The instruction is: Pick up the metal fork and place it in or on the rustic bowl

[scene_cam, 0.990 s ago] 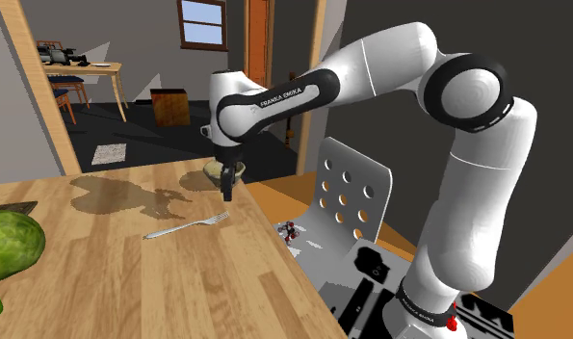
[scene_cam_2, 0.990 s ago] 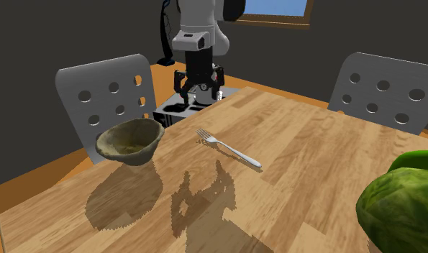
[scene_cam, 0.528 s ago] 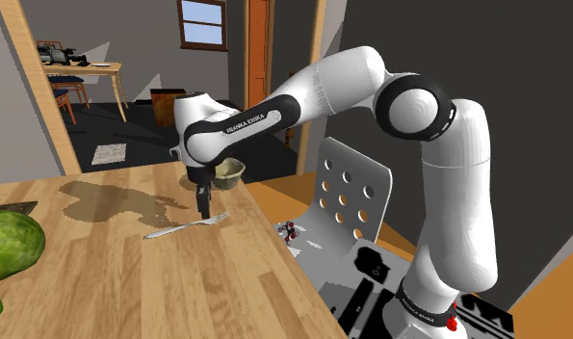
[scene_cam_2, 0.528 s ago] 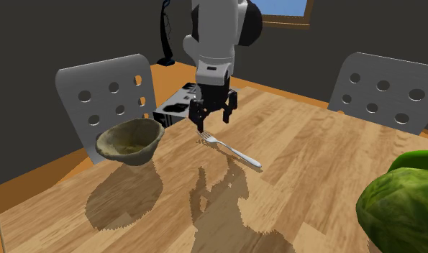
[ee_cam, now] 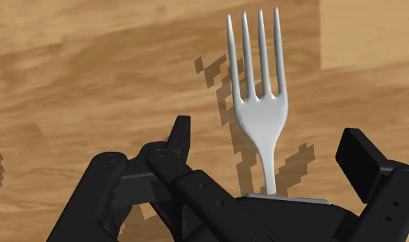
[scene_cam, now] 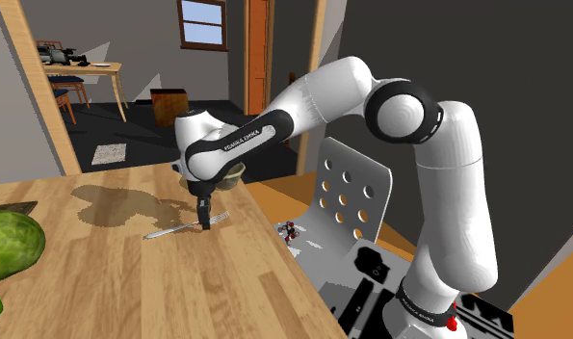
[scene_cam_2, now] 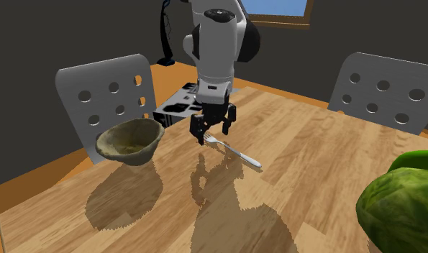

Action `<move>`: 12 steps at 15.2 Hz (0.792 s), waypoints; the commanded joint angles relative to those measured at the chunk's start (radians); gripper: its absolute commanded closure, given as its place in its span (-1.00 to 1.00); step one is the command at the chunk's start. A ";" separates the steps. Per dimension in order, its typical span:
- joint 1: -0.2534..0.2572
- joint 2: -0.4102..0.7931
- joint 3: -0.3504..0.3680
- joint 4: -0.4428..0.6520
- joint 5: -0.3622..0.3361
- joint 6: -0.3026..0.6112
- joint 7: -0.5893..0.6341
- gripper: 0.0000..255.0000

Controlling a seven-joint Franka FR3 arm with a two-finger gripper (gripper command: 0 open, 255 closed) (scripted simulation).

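1. Fork (ee_cam: 261, 117) lies flat on the surface (scene_cam_2: 313, 158). In the wrist view its tines point away from the hand. It is not lifted.
2. Hand (scene_cam_2: 214, 136) is at the centre of the second exterior view, low over the fork's neck and pointing straight down. Its fingers (ee_cam: 179, 137) stand well apart, one on each side of the neck. Neither touches the metal in the wrist view (so nothing is held).
3. In the shoulder view the hand (scene_cam: 206, 224) sits left of centre. Its tips are at or just above the wood; I cannot tell which from there. The fork's handle runs out toward the left of that frame.
4. Bowl (scene_cam_2: 129, 140) stands left of centre in the second exterior view, close to the surface's edge and beside a grey chair (scene_cam_2: 108, 97). It looks empty. It is near the fork, not touching it.
5. Progress, my reading: the approach is done or nearly so, with the hand lined up across the fork. Left to do: close on the neck, lift, carry over the bowl, release. This is an early stage.
6. Watch: the fork is thin and lies flat on the wood. The fingers likely need to reach right down to the surface to catch it. A grip this close to the tines may let the long handle sag.
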 commanded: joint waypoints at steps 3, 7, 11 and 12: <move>0.001 0.005 0.000 0.003 -0.001 0.004 0.001 -1.00; 0.001 0.005 0.000 0.003 -0.001 0.004 0.001 -1.00; 0.001 0.006 0.000 0.006 -0.001 0.001 0.001 1.00; 0.000 0.005 0.000 0.004 -0.001 0.002 0.000 1.00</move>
